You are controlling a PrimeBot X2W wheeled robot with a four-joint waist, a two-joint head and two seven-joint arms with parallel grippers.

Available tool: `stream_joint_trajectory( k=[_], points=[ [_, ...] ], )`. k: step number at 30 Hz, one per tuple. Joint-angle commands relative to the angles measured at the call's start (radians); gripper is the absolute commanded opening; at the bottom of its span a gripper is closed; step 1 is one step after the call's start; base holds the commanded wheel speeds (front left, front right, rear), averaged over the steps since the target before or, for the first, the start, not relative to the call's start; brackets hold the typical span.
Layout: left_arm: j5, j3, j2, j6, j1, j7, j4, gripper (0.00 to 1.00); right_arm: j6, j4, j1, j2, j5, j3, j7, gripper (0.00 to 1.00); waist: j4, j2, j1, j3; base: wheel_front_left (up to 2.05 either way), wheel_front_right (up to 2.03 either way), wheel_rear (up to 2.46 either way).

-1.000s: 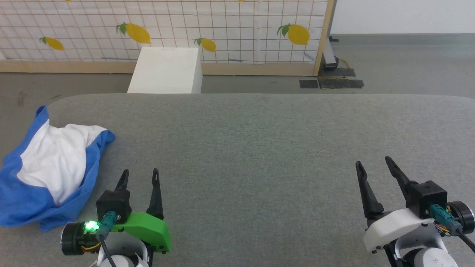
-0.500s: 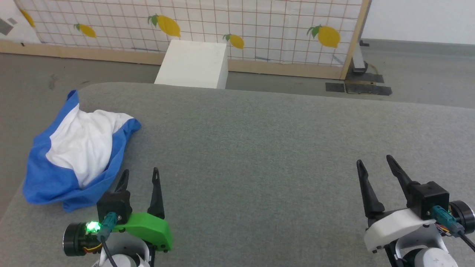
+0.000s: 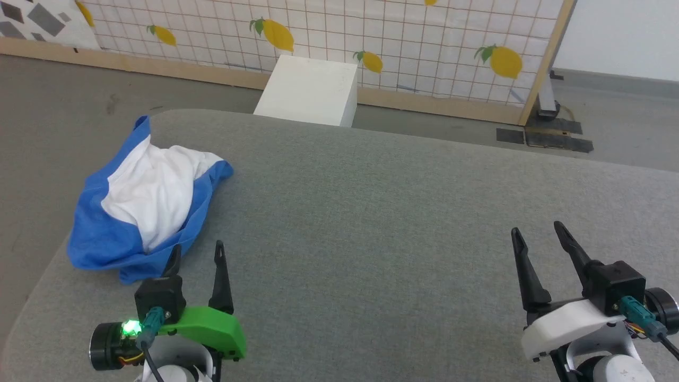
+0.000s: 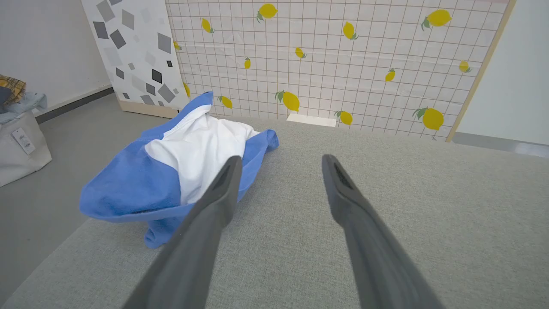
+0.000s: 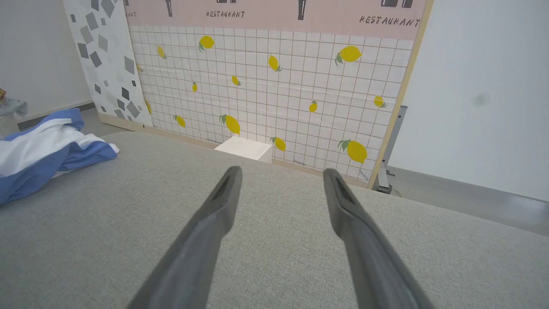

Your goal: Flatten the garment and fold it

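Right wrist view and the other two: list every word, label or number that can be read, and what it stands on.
"RESTAURANT": twice on the pink band atop the lemon-print screen, right wrist view.
The tag on the pale bag, left wrist view: too small to read.
The garment: no print shows.

It looked like a staged test studio: a free-standing backdrop panel (image 5: 274, 98) printed with lemon tiles and "RESTAURANT", a grey padded table (image 3: 371, 239), bare grey floor (image 3: 53, 95).
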Motion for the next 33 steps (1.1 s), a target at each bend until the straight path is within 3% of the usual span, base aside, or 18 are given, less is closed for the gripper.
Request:
stream_joint_trajectory(
  k=[1, 33],
  points=[
    [-0.010, -0.005, 0.008, 0.009, -0.015, -0.013, 0.005, 1.00, -0.001, 0.005, 0.002, 0.001, 0.008, -0.001, -0.011, 1.00, 0.013, 0.0000, 0.0000, -0.003, 0.00, 0.00, 0.00],
    [-0.073, -0.016, 0.045, 0.098, 0.007, -0.070, 0.015, 1.00, -0.001, 0.006, 0.004, 0.001, 0.034, 0.002, -0.049, 1.00, 0.176, 0.0000, 0.0000, -0.007, 0.00, 0.00, 0.00]
  ],
)
